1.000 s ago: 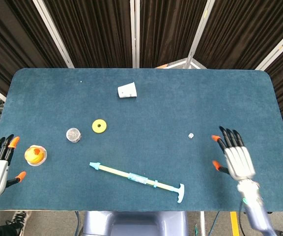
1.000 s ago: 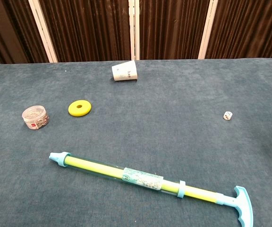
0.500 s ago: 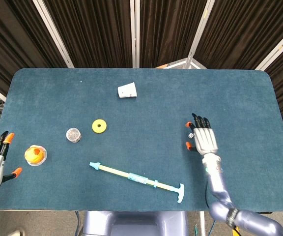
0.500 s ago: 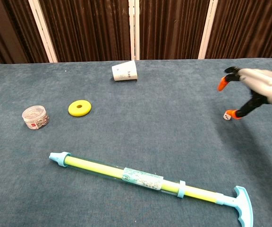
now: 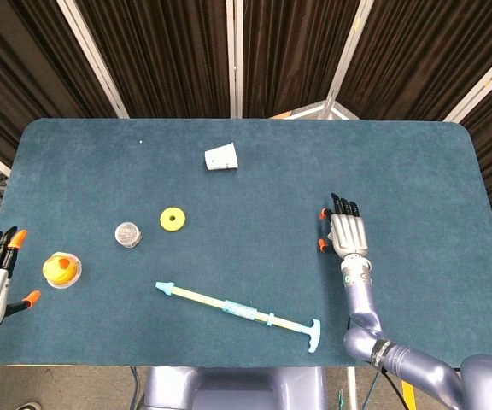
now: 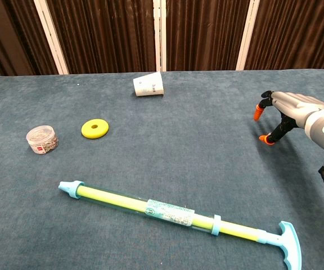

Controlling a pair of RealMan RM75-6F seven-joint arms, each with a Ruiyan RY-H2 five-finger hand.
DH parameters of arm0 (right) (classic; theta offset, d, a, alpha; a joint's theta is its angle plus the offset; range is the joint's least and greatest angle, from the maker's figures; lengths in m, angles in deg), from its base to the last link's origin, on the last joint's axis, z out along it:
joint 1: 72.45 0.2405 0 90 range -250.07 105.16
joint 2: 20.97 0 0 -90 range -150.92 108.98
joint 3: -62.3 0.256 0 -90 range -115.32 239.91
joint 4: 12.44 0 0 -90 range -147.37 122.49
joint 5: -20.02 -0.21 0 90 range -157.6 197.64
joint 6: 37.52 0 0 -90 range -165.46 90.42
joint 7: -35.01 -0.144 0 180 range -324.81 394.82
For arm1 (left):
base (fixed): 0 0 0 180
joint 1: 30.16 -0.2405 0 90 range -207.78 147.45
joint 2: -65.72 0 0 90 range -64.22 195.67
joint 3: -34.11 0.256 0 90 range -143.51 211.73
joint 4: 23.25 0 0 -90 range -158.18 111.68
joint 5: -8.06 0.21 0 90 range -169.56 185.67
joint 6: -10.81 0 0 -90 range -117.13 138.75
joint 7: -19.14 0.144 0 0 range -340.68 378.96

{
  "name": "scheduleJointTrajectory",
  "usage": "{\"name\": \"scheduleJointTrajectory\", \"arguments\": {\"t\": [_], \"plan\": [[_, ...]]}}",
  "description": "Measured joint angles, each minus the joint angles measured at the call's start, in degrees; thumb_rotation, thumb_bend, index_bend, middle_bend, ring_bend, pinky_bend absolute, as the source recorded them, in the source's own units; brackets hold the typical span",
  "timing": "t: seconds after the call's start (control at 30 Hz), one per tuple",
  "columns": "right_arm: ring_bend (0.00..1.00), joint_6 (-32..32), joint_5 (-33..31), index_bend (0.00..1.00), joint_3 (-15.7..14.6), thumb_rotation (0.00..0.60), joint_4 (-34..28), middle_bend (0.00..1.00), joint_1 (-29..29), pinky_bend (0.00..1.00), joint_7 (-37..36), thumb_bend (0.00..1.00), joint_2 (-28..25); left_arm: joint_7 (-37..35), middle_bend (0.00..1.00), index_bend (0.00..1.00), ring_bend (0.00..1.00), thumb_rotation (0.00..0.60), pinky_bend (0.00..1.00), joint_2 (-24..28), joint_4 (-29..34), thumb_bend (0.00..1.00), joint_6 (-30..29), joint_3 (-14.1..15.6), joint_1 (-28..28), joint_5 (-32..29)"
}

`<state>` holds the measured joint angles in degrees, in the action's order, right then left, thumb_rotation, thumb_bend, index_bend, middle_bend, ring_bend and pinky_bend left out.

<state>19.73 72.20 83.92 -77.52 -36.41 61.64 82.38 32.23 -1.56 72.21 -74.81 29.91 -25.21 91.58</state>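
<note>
My right robot hand (image 5: 347,232) arches over the tabletop (image 5: 254,282), fingers spread, holding nothing visible; any die beneath is hidden and could skitter away.

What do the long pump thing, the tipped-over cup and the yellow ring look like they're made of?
Long pump: likely plastic, a clear glossy tube over a yellow rod with light blue ends and handle. Cup: probably paper, matte white with small print, lying on its side. Yellow ring: evenly matte yellow, possibly foam or soft plastic; the look leaves that open.
</note>
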Motion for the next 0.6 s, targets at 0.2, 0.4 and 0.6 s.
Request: {"name": "scheduleJointTrajectory", "arguments": {"t": [0.2, 0.4, 0.6], "plan": [[0.0, 0.27, -0.57, 0.42, -0.52, 0.6, 1.75, 0.04, 0.26, 0.0, -0.86, 0.22, 0.36, -0.02, 0.0, 0.0, 0.0, 0.6, 0.0, 0.1, 0.28, 0.04, -0.28, 0.17, 0.02, 0.36], [0.0, 0.15, -1.11, 0.45, -0.99, 0.6, 2.66, 0.07, 0.36, 0.0, -1.03, 0.25, 0.43, 0.23, 0.0, 0.0, 0.0, 0.6, 0.0, 0.0, 0.33, 0.04, -0.28, 0.26, 0.12, 0.47], [0.0, 0.01, -1.92, 0.45, -1.26, 0.6, 3.82, 0.07, 0.46, 0.0, -0.9, 0.25, 0.61, 0.23, 0.0, 0.0, 0.0, 0.6, 0.0, -0.07, 0.31, 0.04, -0.35, 0.29, 0.19, 0.51]]}}
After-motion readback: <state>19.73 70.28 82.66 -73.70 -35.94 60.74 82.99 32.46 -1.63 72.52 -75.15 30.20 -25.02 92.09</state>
